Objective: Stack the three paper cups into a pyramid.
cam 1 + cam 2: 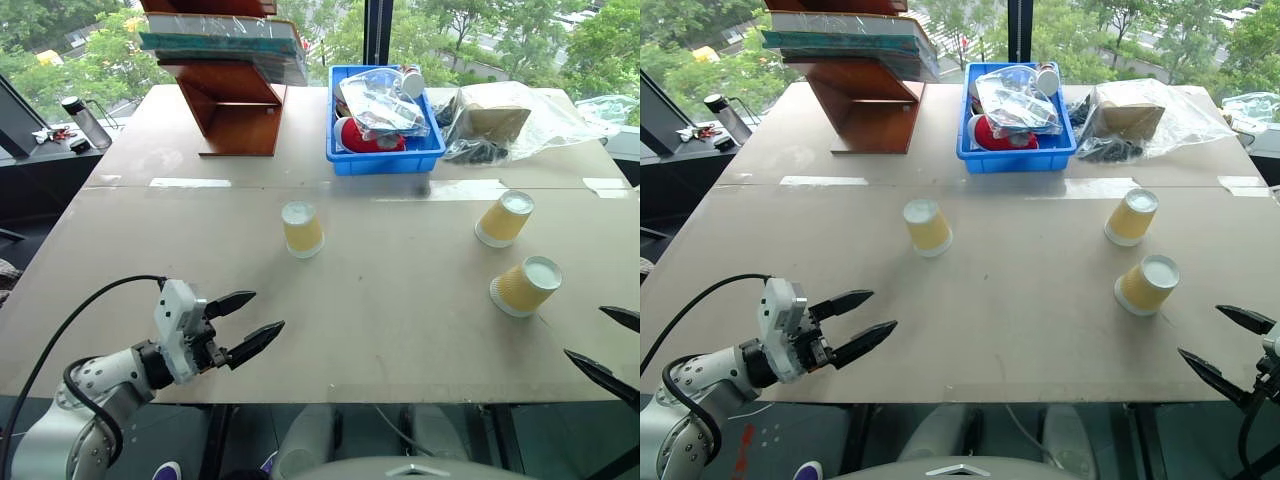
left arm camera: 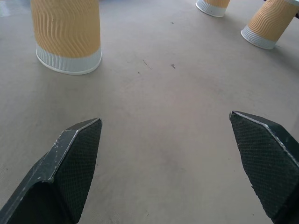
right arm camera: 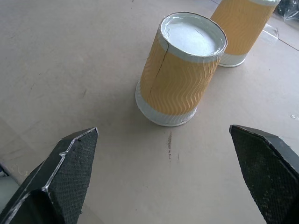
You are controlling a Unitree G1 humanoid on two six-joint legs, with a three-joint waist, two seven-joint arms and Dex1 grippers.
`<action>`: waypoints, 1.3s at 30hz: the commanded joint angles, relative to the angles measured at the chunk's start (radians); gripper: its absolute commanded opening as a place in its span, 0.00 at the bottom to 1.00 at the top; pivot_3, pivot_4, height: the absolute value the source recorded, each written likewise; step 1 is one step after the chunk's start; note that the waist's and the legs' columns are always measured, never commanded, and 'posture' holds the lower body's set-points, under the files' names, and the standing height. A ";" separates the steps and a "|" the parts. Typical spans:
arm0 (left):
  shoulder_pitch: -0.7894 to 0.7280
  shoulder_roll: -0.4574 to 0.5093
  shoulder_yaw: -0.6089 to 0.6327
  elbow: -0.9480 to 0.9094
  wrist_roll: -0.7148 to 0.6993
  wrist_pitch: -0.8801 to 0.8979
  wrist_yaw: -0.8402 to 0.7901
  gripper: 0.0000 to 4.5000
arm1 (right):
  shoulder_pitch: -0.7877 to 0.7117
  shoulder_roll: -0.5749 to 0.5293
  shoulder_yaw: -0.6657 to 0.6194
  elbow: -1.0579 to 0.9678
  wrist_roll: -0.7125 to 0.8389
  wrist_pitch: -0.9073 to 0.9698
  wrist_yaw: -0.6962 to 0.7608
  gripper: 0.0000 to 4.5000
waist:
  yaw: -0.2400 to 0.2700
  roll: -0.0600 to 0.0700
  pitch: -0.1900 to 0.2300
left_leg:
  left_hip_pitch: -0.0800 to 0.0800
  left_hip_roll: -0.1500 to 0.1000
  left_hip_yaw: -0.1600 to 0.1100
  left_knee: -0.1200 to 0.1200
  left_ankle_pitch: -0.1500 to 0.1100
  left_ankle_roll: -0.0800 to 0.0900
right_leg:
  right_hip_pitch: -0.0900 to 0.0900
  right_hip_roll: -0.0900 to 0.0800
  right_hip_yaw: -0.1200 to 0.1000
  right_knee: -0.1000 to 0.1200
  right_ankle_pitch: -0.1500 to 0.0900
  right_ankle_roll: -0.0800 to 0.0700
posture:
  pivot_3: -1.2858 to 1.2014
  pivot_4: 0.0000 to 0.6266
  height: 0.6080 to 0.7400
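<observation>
Right now all three paper cups (image 1: 302, 229) (image 1: 504, 218) (image 1: 525, 286) sit upside down, apart. They look light and easy to squash, so pinch the ribbed middle softly. The left gripper (image 1: 244, 326) at 7 o'clock and the right gripper (image 1: 1225, 347) at 4 o'clock both have their fingers wide apart, holding nothing.

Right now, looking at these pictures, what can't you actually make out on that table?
- Blue bin, head views: its contents sit under crumpled clear plastic; only something red and something white show.
- Bag beside the bin, head views: wrinkled plastic obscures what is inside.
- Right gripper, left eye view: cut off by the picture's edge past its fingers.
- Three paper cups: upside down, so their insides are hidden.
</observation>
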 commanded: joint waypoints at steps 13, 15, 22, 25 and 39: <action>-0.189 -0.004 -0.098 -0.094 -0.025 -0.040 -0.024 1.00 | -0.066 0.042 0.031 -0.065 0.070 0.193 -0.167 0.99 | -0.001 0.002 0.001 | 0.000 0.000 -0.001 -0.002 0.001 -0.003 | 0.000 0.000 0.000 -0.003 0.000 0.000 | 0.52 0.24 1.00; -0.184 0.024 -0.091 -0.106 -0.087 -0.036 -0.115 1.00 | -0.075 0.054 0.044 -0.050 0.058 0.171 -0.166 0.99 | -0.001 0.002 0.001 | 0.000 0.000 -0.001 -0.004 0.002 -0.003 | 0.000 0.000 -0.001 -0.004 0.000 0.000 | 0.52 0.24 1.00; -0.227 0.089 -0.117 -0.105 -0.104 -0.073 -0.262 1.00 | -0.114 0.116 0.108 -0.011 0.046 0.122 -0.178 0.99 | -0.001 0.005 0.002 | 0.000 0.000 0.000 -0.005 0.002 -0.003 | 0.000 0.000 -0.001 -0.005 0.000 0.000 | 0.52 0.24 1.00; -0.221 0.105 -0.119 -0.131 -0.112 -0.069 -0.288 1.00 | -0.137 0.133 0.134 -0.011 0.043 0.124 -0.201 0.99 | -0.002 0.005 0.002 | 0.000 0.000 0.000 -0.005 0.002 -0.003 | 0.000 0.000 -0.001 -0.005 0.000 0.000 | 0.52 0.24 1.00; -0.219 0.102 -0.120 -0.139 -0.100 -0.072 -0.268 1.00 | -0.329 0.158 0.239 -0.023 0.051 0.182 -0.345 0.99 | -0.003 0.005 0.002 | 0.000 0.000 -0.001 -0.006 0.002 -0.004 | 0.000 0.001 -0.001 -0.005 0.000 0.000 | 0.52 0.24 1.00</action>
